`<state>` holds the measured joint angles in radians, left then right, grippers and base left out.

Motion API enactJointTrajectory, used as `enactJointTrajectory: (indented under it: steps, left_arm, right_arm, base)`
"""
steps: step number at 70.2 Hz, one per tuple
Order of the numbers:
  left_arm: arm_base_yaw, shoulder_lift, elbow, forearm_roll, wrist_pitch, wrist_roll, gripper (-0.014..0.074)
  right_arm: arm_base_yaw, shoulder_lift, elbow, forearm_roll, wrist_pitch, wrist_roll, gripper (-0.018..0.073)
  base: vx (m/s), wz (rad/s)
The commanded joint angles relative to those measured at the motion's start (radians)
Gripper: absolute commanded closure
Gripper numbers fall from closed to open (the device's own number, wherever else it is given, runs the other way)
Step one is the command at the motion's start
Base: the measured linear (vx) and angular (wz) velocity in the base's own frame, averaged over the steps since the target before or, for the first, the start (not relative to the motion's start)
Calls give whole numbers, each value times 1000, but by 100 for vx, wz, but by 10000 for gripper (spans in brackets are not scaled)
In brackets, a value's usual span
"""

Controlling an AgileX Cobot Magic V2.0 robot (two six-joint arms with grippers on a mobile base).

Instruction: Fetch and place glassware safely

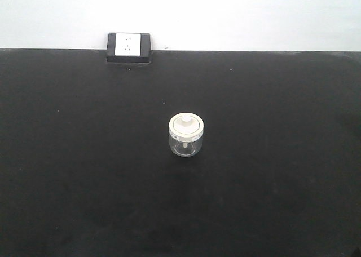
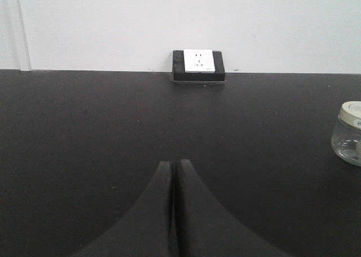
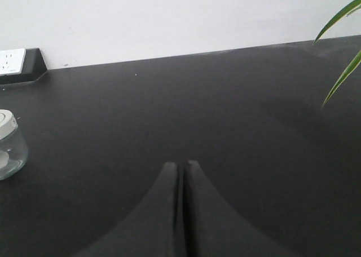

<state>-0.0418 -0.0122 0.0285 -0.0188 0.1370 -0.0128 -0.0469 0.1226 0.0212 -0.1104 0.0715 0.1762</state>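
In the front view, a black tabletop [image 1: 67,184] is being shown filling most of the frame, with a white wall [image 1: 254,14] running along the top. A white socket plate in a black housing [image 1: 128,46] is being seen at the upper left of centre, at the tabletop's far edge. The glass jar [image 1: 185,135] is standing upright just right of the frame's centre, its cream lid with central knob seated on top; nothing is touching it.

In the left wrist view, the socket [image 2: 198,63] is being seen at upper centre. The left hand [image 2: 175,212] is being shown at lower centre with its two dark fingers [image 2: 149,217] pressed together, nothing being held between them. The jar [image 2: 347,134] is being cut by the right edge at mid-height, well apart from this hand.

In the right wrist view, the jar [image 3: 10,146] is being seen at the left edge, mid-height, with the socket [image 3: 14,62] above it. The right hand [image 3: 181,212] is being shown at lower centre, fingers closed against each other and empty. Green leaves [image 3: 341,43] are entering at the upper right.
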Motion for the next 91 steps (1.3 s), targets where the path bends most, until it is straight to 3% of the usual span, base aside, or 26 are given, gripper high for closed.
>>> enactJointTrajectory:
  steps: [1,7,91]
  left_arm:
    - [-8,-12,28,-10,-65,-6,603]
    - [-8,-12,28,-10,-65,-6,603]
    - [-8,-12,28,-10,-65,-6,603]
  right_arm:
    - [-8,-74,26,-2,-63,-14,563]
    - [-8,-150,25,-2,1,-14,563]
    - [-8,-145,25,-3,-10,-15,563]
  base:
    - [0,0]
    - [0,0]
    - [0,0]
